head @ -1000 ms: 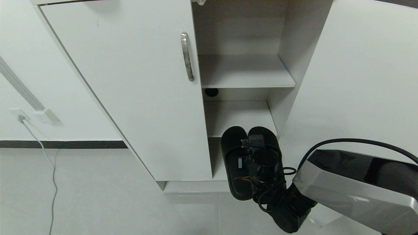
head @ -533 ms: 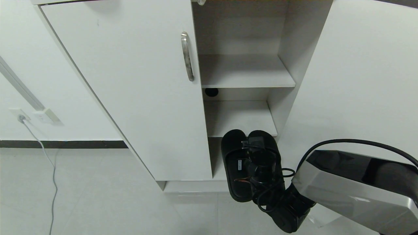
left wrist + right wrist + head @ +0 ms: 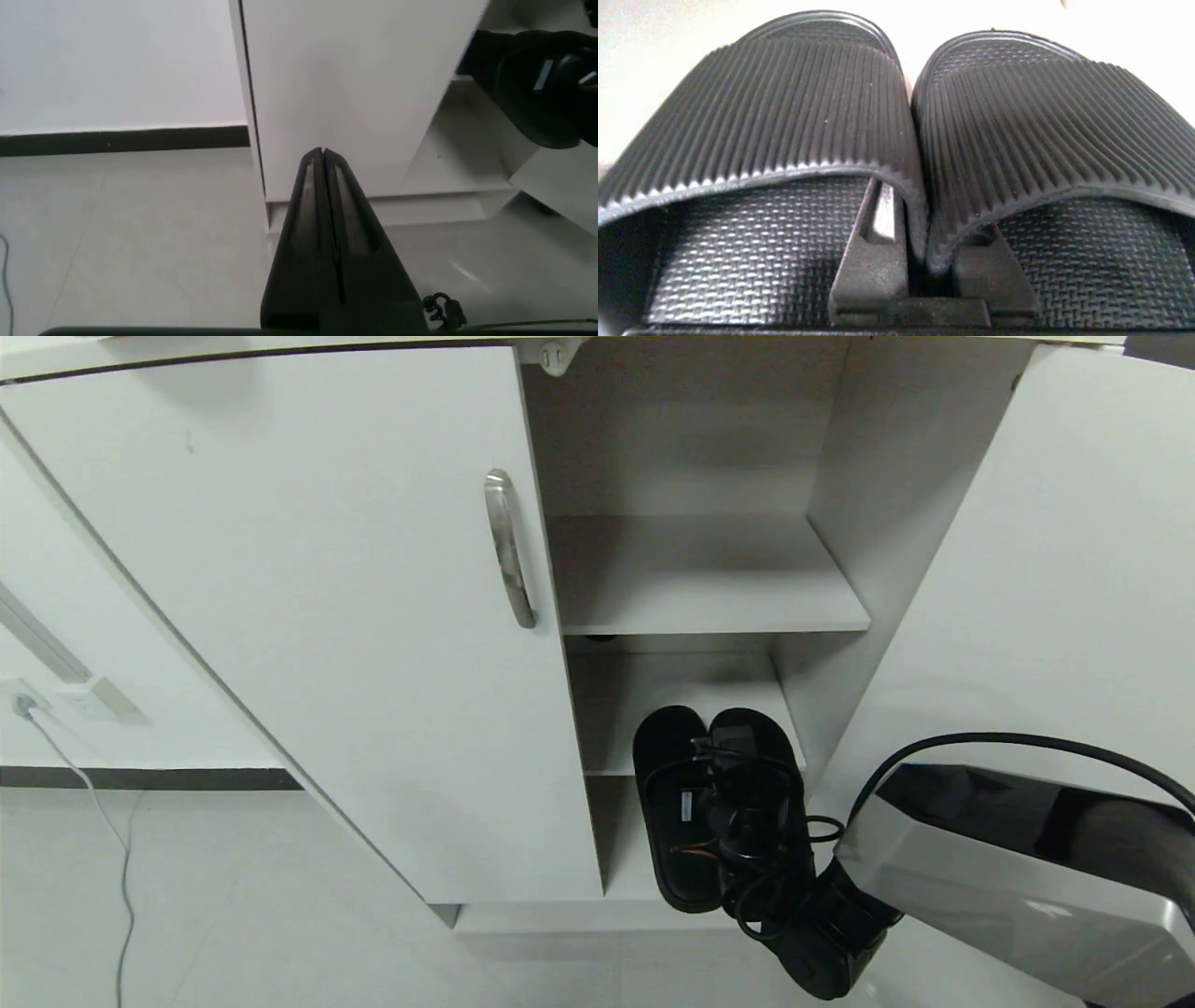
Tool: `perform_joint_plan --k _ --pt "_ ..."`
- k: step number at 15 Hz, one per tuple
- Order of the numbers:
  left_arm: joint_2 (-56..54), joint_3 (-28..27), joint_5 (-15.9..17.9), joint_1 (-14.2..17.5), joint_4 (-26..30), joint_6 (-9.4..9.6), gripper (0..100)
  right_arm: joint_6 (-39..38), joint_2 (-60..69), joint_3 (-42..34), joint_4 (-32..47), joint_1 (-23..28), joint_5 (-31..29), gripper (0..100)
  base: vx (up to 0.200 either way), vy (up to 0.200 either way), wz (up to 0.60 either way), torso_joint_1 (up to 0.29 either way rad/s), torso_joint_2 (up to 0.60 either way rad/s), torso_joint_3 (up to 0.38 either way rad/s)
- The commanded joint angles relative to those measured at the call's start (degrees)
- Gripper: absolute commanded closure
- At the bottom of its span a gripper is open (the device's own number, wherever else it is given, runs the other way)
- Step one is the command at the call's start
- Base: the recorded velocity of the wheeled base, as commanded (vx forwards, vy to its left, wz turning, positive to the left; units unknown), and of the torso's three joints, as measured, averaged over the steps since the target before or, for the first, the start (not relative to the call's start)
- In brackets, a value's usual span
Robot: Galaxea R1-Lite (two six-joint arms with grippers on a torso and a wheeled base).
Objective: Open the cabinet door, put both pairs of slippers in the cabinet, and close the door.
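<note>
In your head view the whole picture has shifted, so the camera moved nearer, and the black slippers (image 3: 667, 784) clamped in the right gripper (image 3: 726, 756) now overlap the cabinet (image 3: 868, 476) opening, toes at 12 o'clock, heels at 6; your left wrist view shows the left gripper (image 3: 322, 187) pressed closed, empty; your right wrist view shows both inner edges pinched together.

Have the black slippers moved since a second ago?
Yes. The slippers now cover more of the lower shelf, nearer the cabinet; the camera shifted too.

Right hand (image 3: 726, 751) hides much of one black slipper (image 3: 775, 737); open door (image 3: 1074, 569) cut off at edge.
</note>
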State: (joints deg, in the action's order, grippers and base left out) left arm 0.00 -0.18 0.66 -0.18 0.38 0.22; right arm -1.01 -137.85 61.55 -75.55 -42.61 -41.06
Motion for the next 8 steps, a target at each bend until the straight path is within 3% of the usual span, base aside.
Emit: perform_joint_plan --k 1,3,8 --pt "0.09 0.01 0.04 0.01 -0.03 0.04 100 -0.13 -0.05 0.59 -0.04 0.07 0.01 100 0.000 0.000 0.00 0.000 0.00 0.000" --pt "0.09 0.01 0.04 0.01 -0.03 0.04 100 -0.66 -0.05 1.12 1.01 0.15 0.01 100 0.000 0.000 0.00 0.000 0.00 0.000" --pt "0.09 0.01 0.04 0.01 -0.03 -0.04 100 -7.25 -0.58 8.59 12.26 3.06 0.54 100 0.000 0.000 0.00 0.000 0.00 0.000"
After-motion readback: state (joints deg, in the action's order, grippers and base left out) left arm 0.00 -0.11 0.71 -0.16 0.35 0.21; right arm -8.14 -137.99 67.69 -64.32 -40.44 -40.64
